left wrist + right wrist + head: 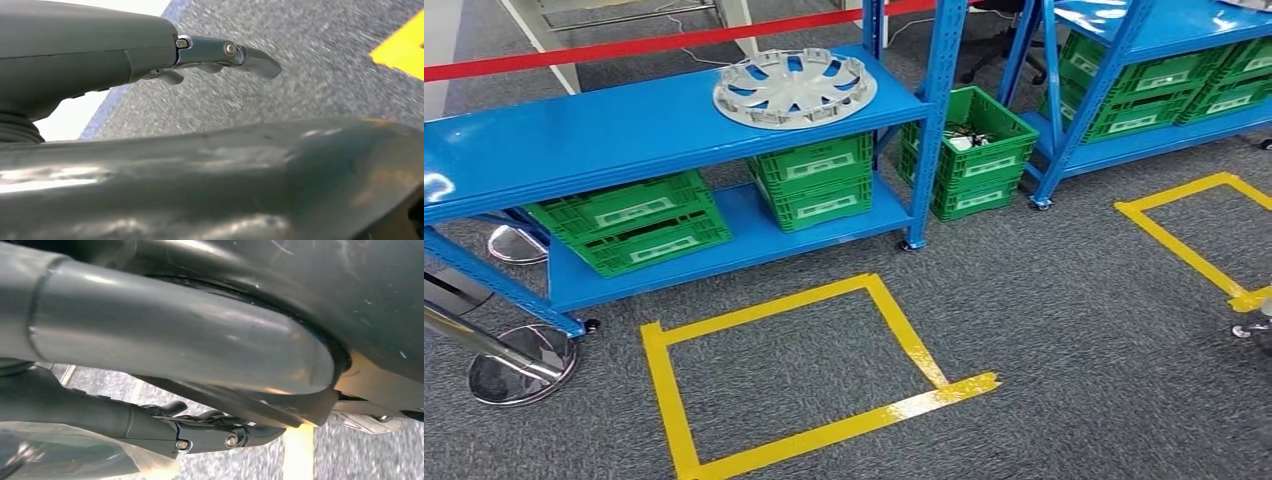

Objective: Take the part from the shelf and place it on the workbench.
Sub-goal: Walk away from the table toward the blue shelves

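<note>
Task not begun: the silver-grey plastic wheel cover (795, 88) lies flat on the blue metal shelf (604, 130). My left robot hand (220, 55) and right robot hand (210, 432) hang empty, apparently loosely extended.

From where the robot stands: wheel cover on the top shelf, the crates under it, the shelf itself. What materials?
Wheel cover: looks like moulded plastic with a silver-grey satin paint; thin spokes and clip tabs round the rim suggest it, though metal cannot be ruled out.
Green crates: injection-moulded plastic, matte, with lattice walls.
Shelf: likely painted steel, glossy blue, showing light reflections and slotted uprights.
</note>
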Robot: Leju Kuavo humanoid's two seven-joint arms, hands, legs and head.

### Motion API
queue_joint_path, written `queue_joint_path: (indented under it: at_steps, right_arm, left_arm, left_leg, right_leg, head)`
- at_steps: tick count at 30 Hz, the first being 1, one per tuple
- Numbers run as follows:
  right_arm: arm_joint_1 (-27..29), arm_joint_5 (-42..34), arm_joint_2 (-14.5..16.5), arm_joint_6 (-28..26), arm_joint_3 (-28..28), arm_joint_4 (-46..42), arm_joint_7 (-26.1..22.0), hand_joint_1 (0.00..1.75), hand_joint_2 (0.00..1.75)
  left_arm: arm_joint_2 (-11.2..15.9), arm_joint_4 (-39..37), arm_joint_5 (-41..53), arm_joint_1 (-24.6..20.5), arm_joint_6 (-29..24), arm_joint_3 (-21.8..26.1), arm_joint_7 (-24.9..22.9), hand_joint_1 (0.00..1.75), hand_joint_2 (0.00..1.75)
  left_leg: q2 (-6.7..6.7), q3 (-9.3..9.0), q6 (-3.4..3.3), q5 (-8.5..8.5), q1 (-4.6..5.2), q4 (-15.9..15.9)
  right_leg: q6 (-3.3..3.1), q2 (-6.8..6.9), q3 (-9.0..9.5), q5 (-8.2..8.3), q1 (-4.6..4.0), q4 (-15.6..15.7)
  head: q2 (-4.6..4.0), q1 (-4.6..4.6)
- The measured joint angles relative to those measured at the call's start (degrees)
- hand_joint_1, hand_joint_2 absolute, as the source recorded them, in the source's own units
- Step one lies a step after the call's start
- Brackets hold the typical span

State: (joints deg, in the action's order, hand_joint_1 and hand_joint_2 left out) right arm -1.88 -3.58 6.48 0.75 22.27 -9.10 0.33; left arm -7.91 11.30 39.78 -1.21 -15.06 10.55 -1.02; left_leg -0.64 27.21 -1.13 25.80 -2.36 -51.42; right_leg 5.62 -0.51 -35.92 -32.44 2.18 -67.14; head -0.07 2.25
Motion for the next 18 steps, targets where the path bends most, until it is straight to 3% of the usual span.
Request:
queue_joint_path:
  at_steps: [2, 3, 4, 6, 8, 10, 12, 13, 14, 15, 16, 17, 18]
  right_arm:
    - [0.1, 0.0, 0.0, 0.0, 0.0, 0.0, 0.1, 0.00, 0.00]
    - [0.1, 0.0, 0.0, 0.0, 0.0, 0.0, 0.1, 0.00, 0.00]
    - [0.1, 0.0, 0.2, 0.0, 0.0, 0.0, 0.1, 0.00, 0.00]
    - [0.1, 0.0, 0.4, -0.1, 0.0, 0.0, 0.0, 0.00, 0.00]
    - [0.1, 0.0, 0.4, -0.1, 0.0, 0.0, 0.0, 0.00, 0.00]
    - [0.1, 0.0, 0.3, -0.1, 0.0, 0.0, 0.0, 0.00, 0.00]
    - [0.1, 0.0, 0.3, -0.1, 0.0, 0.0, 0.0, 0.00, 0.00]
    - [0.1, 0.0, 0.3, -0.1, 0.0, 0.0, 0.0, 0.00, 0.00]
    - [0.1, 0.0, 0.3, 0.0, 0.0, 0.0, 0.0, 0.00, 0.00]
    - [0.2, 0.0, 0.3, 0.0, 0.0, 0.0, 0.0, 0.00, 0.00]
    - [0.2, 0.0, 0.4, 0.1, 0.0, 0.0, 0.0, 0.00, 0.00]
    - [0.4, 0.1, 0.6, 0.2, 0.0, 0.0, 0.0, 0.00, 0.00]
    - [0.4, 0.1, 0.8, 0.3, 0.0, 0.0, 0.0, 0.00, 0.00]
  left_arm:
    - [0.1, 0.0, 0.0, 0.0, 0.0, 0.1, 0.0, 0.00, 0.00]
    - [0.2, 0.0, 0.1, 0.0, 0.0, 0.2, 0.0, 0.00, 0.00]
    - [0.4, 0.0, 0.1, 0.0, -0.1, 0.2, 0.0, 0.00, 0.00]
    - [0.6, 0.0, 0.2, 0.0, -0.1, 0.3, 0.0, 0.00, 0.00]
    - [0.7, 0.0, 0.1, 0.0, -0.2, 0.3, 0.0, 0.00, 0.00]
    - [0.6, 0.0, 0.1, -0.2, -0.2, 0.3, 0.0, 0.00, 0.00]
    - [0.5, 0.0, 0.1, -0.3, -0.2, 0.3, 0.0, 0.00, 0.00]
    - [0.5, 0.0, 0.1, -0.2, -0.2, 0.3, 0.0, 0.00, 0.00]
    - [0.4, 0.0, 0.1, -0.1, -0.2, 0.3, 0.0, 0.00, 0.00]
    - [0.3, 0.0, 0.1, -0.1, -0.1, 0.3, 0.0, 0.00, 0.00]
    - [0.2, 0.0, 0.1, 0.0, -0.1, 0.3, 0.0, 0.00, 0.00]
    - [0.3, 0.0, 0.1, 0.0, -0.1, 0.3, 0.0, 0.00, 0.00]
    - [0.4, 0.0, 0.1, 0.1, -0.1, 0.3, 0.0, 0.00, 0.00]
  left_leg:
    - [-0.22, 0.79, 2.20, 1.90, -1.21, -3.0]
    - [-0.38, 1.52, 3.19, 3.07, -1.56, -5.0]
    - [-0.48, 2.17, 3.98, 4.05, -1.63, -6.7]
    - [-0.59, 2.87, 4.88, 5.12, -1.58, -8.5]
    - [-0.33, 3.17, 5.20, 5.82, -1.50, -9.3]
    - [0.36, 5.43, 4.87, 8.15, -1.33, -14.0]
    - [0.83, 9.96, 3.95, 11.22, -0.61, -22.3]
    - [0.85, 11.99, 3.19, 11.89, 0.02, -25.5]
    - [0.83, 13.25, 2.08, 11.45, 0.80, -27.0]
    - [0.78, 13.55, 0.57, 9.90, 1.73, -26.3]
    - [0.65, 12.95, -1.51, 7.36, 2.94, -23.7]
    - [0.12, 11.97, -4.33, 4.52, 4.40, -20.2]
    - [-0.37, 10.93, -6.99, 2.27, 5.54, -17.0]
  right_leg:
    - [2.09, -0.24, 2.29, 2.40, 0.85, 4.7]
    - [2.10, -0.57, 2.93, 2.43, 1.14, 5.8]
    - [1.41, -0.92, 2.83, 1.70, 1.30, 5.6]
    - [-1.13, -1.12, 2.44, 0.51, 1.61, 3.9]
    - [-2.03, -0.89, 2.31, 0.07, 1.65, 3.0]
    - [-2.27, -0.63, 2.38, -0.19, 1.26, 2.9]
    - [-2.27, -0.28, 2.83, -0.28, 0.59, 3.4]
    - [-2.33, -0.19, 3.13, -0.31, 0.07, 3.7]
    - [-2.46, -0.14, 3.54, -0.40, -0.56, 4.0]
    - [-2.68, -0.15, 4.12, -0.52, -1.34, 4.4]
    - [-3.02, -0.14, 4.92, -0.67, -2.21, 5.0]
    - [-3.51, -0.08, 5.58, -0.82, -2.76, 5.6]
    - [-3.86, -0.06, 6.23, -0.99, -3.45, 6.2]
  head:
    - [0.00, 0.26]
    - [0.00, 0.74]
    - [0.00, 0.96]
    - [0.00, 0.70]
    - [0.00, -0.41]
    - [0.00, -1.28]
    - [0.00, -1.84]
    - [0.00, -1.90]
    - [0.00, -1.93]
    - [0.00, -1.99]
    - [0.00, -2.04]
    - [0.00, -1.98]
    - [0.00, -1.21]
